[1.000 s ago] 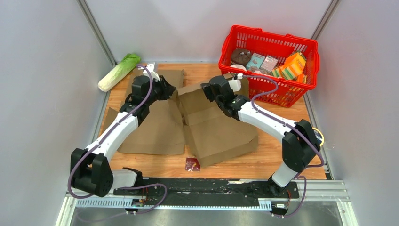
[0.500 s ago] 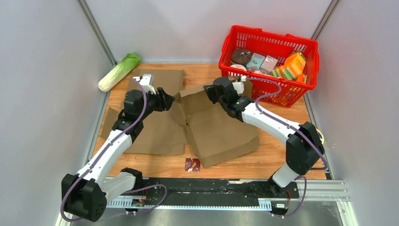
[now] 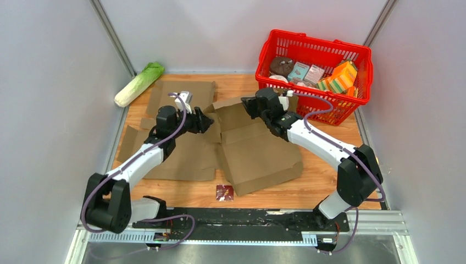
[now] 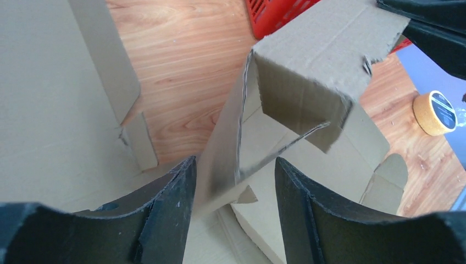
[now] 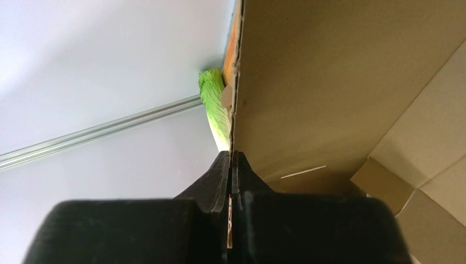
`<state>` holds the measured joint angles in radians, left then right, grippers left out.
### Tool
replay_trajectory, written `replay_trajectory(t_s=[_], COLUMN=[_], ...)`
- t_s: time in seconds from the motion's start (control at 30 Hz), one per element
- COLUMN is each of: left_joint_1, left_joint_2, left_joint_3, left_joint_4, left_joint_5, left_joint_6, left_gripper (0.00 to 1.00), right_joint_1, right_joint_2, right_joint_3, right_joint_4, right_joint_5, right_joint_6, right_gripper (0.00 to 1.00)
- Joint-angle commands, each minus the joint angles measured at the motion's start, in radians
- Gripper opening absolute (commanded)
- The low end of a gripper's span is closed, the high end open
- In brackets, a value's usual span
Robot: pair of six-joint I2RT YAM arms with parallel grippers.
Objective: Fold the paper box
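The brown corrugated cardboard box blank (image 3: 258, 157) lies mostly flat at the middle of the wooden desk (image 3: 319, 190). Its rear panel (image 3: 231, 116) is tipped up toward the upper centre of the overhead view.

The right end effector (image 5: 231, 159) is pinched fully together on the thin top edge of that panel. The left end effector (image 4: 233, 170) is spread wide. The box's upright side flap (image 4: 222, 148) stands between its fingers, and I cannot tell whether either finger touches it.

- **Slipping grip:** the right grip holds only a sliver of board. A pull at an angle could let it slip off or tear the edge.
- **Missed crease:** if the left fingers close away from the crease, the flap will likely buckle rather than fold square.
- **Sliding base:** nothing pins the base down, so pushing may skate the blank over the second flat cardboard sheet (image 3: 184, 157) at centre-left, or toward the red plastic shopping basket (image 3: 297, 36) at upper right.
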<state>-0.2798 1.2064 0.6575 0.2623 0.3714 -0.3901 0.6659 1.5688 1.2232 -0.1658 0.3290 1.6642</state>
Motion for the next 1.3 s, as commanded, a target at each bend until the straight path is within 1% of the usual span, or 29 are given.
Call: replay_trajectory(t_s=[0.0, 0.03, 0.07, 0.1, 0.13, 0.17, 0.2, 0.23, 0.3, 0.33, 0.43, 0.53, 0.57, 0.63, 0.67, 0.7, 0.77, 0.8, 0.83, 0.87, 0.9, 0.97, 1.0, 1.03, 1.1, 1.27], left_joint_1=[-0.002, -0.009, -0.016, -0.034, -0.076, -0.105, -0.125, -0.143, -0.142, -0.142, -0.136, -0.121, -0.114, -0.111, -0.111, -0.111, -0.116, -0.122, -0.122, -0.128, -0.136, -0.176, -0.192, -0.229, -0.255, -0.317], left_joint_2=[0.103, 0.128, 0.133, 0.131, 0.115, 0.101, 0.087, 0.061, 0.036, 0.013, -0.013, -0.037, -0.045, -0.073, -0.082, -0.096, -0.111, -0.128, -0.134, -0.142, -0.145, -0.142, -0.134, -0.128, -0.110, -0.042], left_joint_3=[0.109, 0.135, 0.142, 0.145, 0.149, 0.149, 0.142, 0.099, 0.051, 0.024, 0.002, -0.028, -0.036, -0.038, -0.029, -0.016, 0.007, 0.011, 0.011, 0.010, 0.010, 0.022, 0.027, 0.031, 0.030, 0.077], left_joint_4=[0.112, 0.111, 0.112, 0.118, 0.104, 0.088, 0.084, 0.119, 0.214, 0.218, 0.180, 0.181, 0.184, 0.154, 0.117, 0.036, -0.029, -0.079, -0.093, -0.095, -0.101, -0.104, -0.103, -0.101, -0.066, -0.083], left_joint_5=[0.102, 0.101, 0.101, 0.072, 0.032, -0.018, -0.111, -0.124, -0.129, -0.135, -0.112, -0.065, -0.058, -0.060, -0.081, -0.118, -0.178, -0.260, -0.284, -0.304, -0.366, -0.419, -0.484, -0.520, -0.601, -0.719], left_joint_6=[0.019, 0.014, 0.010, 0.017, 0.034, 0.077, 0.086, 0.083, 0.053, 0.057, 0.092, 0.080, 0.073, 0.076, 0.082, 0.086, 0.086, 0.082, 0.080, 0.083, 0.083, 0.088, 0.088, 0.086, 0.077, 0.062], left_gripper=[0.60, 0.51, 0.47, 0.44, 0.42, 0.40, 0.38, 0.36, 0.37, 0.43, 0.53, 0.57, 0.60, 0.72, 0.73, 0.74, 0.75, 0.75, 0.75, 0.75, 0.75, 0.76, 0.77, 0.77, 0.77, 0.78], right_joint_1=[0.000, -0.002, -0.002, -0.002, -0.002, 0.000, 0.001, 0.003, 0.000, -0.002, -0.008, -0.009, -0.011, -0.012, -0.014, -0.014, -0.012, -0.014, -0.014, -0.012, -0.012, -0.011, -0.011, -0.008, -0.002, 0.008], right_joint_2=[-0.021, -0.016, -0.012, -0.004, -0.001, 0.002, 0.003, 0.004, -0.003, -0.015, -0.033, -0.044, -0.046, -0.050, -0.053, -0.061, -0.067, -0.069, -0.070, -0.067, -0.064, -0.053, -0.052, -0.043, -0.033, -0.023], right_joint_3=[-0.014, -0.016, -0.016, -0.019, -0.024, -0.024, -0.024, -0.025, -0.027, -0.028, -0.028, -0.036, -0.037, -0.044, -0.045, -0.044, -0.039, -0.036, -0.025, -0.018, -0.010, 0.010, 0.015, 0.016, 0.035, 0.059], right_joint_4=[0.080, 0.080, 0.080, 0.089, 0.094, 0.097, 0.097, 0.094, 0.081, 0.075, 0.054, 0.054, 0.052, 0.052, 0.051, 0.039, 0.026, 0.017, 0.008, -0.006, -0.030, -0.043, -0.049, -0.054, -0.072, -0.106], right_joint_5=[-0.042, -0.053, -0.068, -0.074, -0.079, -0.082, -0.079, -0.074, -0.051, -0.041, 0.001, 0.021, 0.028, 0.036, 0.051, 0.056, 0.076, 0.082, 0.087, 0.094, 0.097, 0.099, 0.100, 0.097, 0.096, 0.107], right_joint_6=[0.071, 0.090, 0.103, 0.111, 0.118, 0.129, 0.129, 0.128, 0.103, 0.091, 0.034, -0.003, -0.010, -0.030, -0.038, -0.046, -0.050, -0.050, -0.050, -0.043, -0.038, -0.024, -0.017, -0.009, 0.005, 0.034], right_gripper=[0.00, 0.00, 0.00, 0.00, 0.00, 0.00, 0.00, 0.00, 0.00, 0.00, 0.00, 0.00, 0.00, 0.00, 0.00, 0.00, 0.00, 0.00, 0.00, 0.00, 0.01, 0.03, 0.04, 0.04, 0.05, 0.08])
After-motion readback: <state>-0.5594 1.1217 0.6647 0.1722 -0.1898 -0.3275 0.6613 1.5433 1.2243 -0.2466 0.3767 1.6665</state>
